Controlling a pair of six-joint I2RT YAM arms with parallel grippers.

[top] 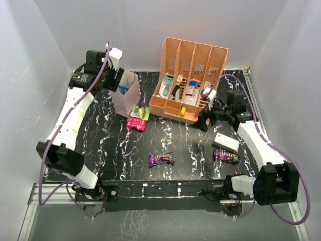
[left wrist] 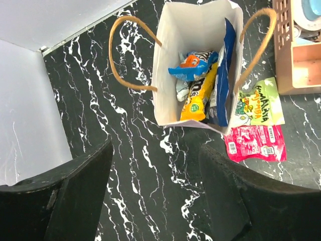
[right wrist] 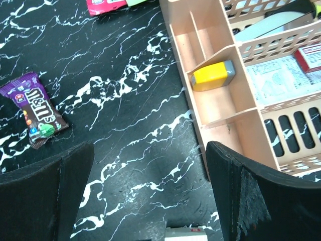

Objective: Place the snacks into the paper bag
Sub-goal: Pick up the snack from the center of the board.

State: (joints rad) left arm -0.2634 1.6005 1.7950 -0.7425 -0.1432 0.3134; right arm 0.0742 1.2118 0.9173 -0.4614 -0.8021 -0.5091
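The pale paper bag stands upright at the back left, its mouth open in the left wrist view. Inside lie a blue wrapper, a yellow packet, a large blue crisp bag and a clear-silver packet. A green packet and a pink packet lie beside the bag on the table. Two purple wrappers lie at the front, one in the middle and one on the right. My left gripper hovers open and empty above the bag. My right gripper is open and empty by the rack.
The peach slotted rack with tools and cartons stands at the back centre; its front tray holds a yellow item. A white rectangular box lies at the right. White walls enclose the black marble table.
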